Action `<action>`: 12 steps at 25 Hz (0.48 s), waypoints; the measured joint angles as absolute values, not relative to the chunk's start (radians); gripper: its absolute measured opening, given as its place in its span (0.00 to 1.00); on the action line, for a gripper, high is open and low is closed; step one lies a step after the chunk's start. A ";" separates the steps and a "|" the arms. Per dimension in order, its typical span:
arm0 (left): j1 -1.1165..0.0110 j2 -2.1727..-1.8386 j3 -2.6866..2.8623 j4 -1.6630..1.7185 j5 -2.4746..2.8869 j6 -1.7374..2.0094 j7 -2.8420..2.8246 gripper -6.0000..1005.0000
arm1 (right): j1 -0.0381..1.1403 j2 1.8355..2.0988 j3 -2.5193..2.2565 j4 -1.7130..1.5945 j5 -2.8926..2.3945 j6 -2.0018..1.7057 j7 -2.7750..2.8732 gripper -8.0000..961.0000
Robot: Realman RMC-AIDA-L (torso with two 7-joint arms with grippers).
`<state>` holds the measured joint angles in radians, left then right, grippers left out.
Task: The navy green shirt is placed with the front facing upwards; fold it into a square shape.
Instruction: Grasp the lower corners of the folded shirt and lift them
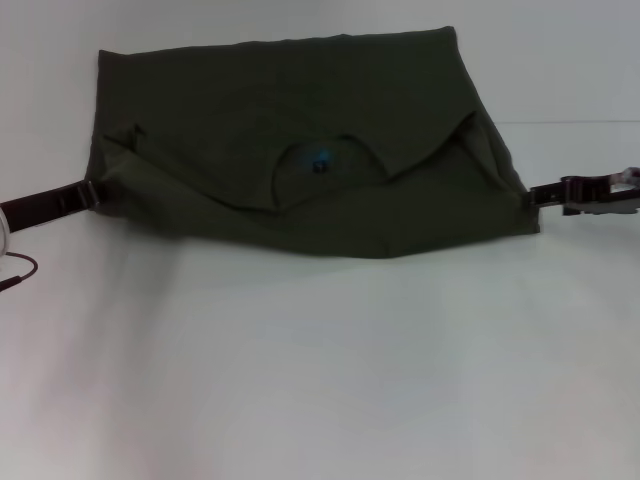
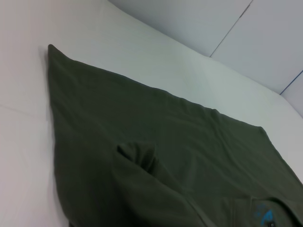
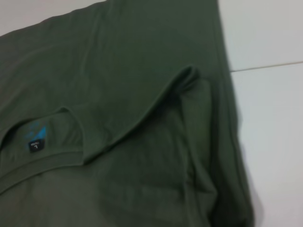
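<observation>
The navy green shirt [image 1: 300, 130] lies on the white table [image 1: 320, 360], doubled over with its neck opening and a label with blue print [image 1: 320, 161] showing in the middle. No chest lettering shows. Both sleeves are tucked inward, leaving creased flaps [image 3: 189, 94] [image 2: 137, 156]. My left gripper [image 1: 95, 192] is at the shirt's left edge, low against the cloth. At the right lower corner of the shirt is my right gripper [image 1: 530, 195]. The wrist views show fabric, the label [image 3: 35, 139] and table.
A pale wall [image 1: 560, 50] rises just behind the shirt. A dark red cable [image 1: 18, 270] loops by the left arm. Bare white table stretches from the shirt to the near edge.
</observation>
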<state>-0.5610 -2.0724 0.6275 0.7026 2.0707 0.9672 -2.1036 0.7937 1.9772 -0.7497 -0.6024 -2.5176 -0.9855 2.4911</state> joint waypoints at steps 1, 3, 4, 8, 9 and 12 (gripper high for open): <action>-0.561 -2.073 0.627 0.703 2.071 0.966 -2.103 0.04 | 0.794 1.977 -0.750 -0.602 -2.518 -0.985 2.491 0.69; -0.562 -2.074 0.627 0.702 2.071 0.965 -2.103 0.04 | 0.799 1.984 -0.761 -0.593 -2.520 -0.966 2.492 0.68; -0.562 -2.075 0.627 0.702 2.071 0.964 -2.102 0.04 | 0.801 1.987 -0.768 -0.589 -2.520 -0.954 2.492 0.68; -0.561 -2.076 0.627 0.702 2.069 0.959 -2.101 0.04 | 0.810 1.999 -0.782 -0.570 -2.521 -0.914 2.491 0.68; -0.560 -2.077 0.626 0.702 2.069 0.959 -2.101 0.04 | 0.813 2.001 -0.792 -0.562 -2.522 -0.900 2.490 0.68; -0.560 -2.077 0.623 0.702 2.066 0.958 -2.098 0.04 | 0.815 2.010 -0.830 -0.545 -2.522 -0.856 2.491 0.68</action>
<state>-0.5600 -2.0772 0.6228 0.7019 2.0661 0.9578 -2.0977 0.8153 2.0100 -0.8305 -0.5448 -2.5218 -0.8559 2.4908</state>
